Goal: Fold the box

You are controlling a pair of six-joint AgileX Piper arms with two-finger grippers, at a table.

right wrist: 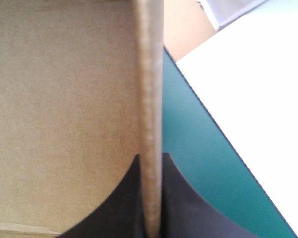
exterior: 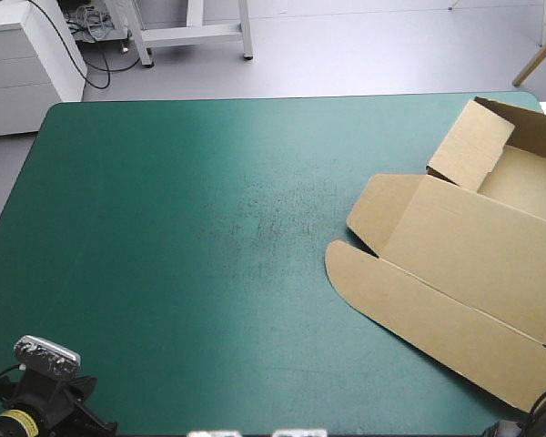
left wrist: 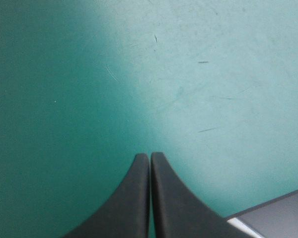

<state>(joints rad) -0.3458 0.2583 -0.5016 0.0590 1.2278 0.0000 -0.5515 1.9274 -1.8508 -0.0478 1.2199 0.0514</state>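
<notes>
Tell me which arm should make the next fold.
Right. The right gripper is shut on an edge of the box; the left gripper is shut over bare teal-green cover, far from it.

The box (exterior: pixel 464 259) is a cut sheet of plain brown board. It lies on the right side of the counter (exterior: pixel 164 237), reaching toward the far right corner and running past the right edge of the high view. Its broad middle panel lies flat. Along the near side a long flap with a rounded end also lies flat, and a smaller rounded tab points toward the counter's middle. At the far end one squarish flap stands raised and tilted (the part behind it only half shows). In the right wrist view a thin board wall stands edge-on, pinched between the black fingers of the right hand (right wrist: pixel 151 158), with a flat panel beside it.
</notes>
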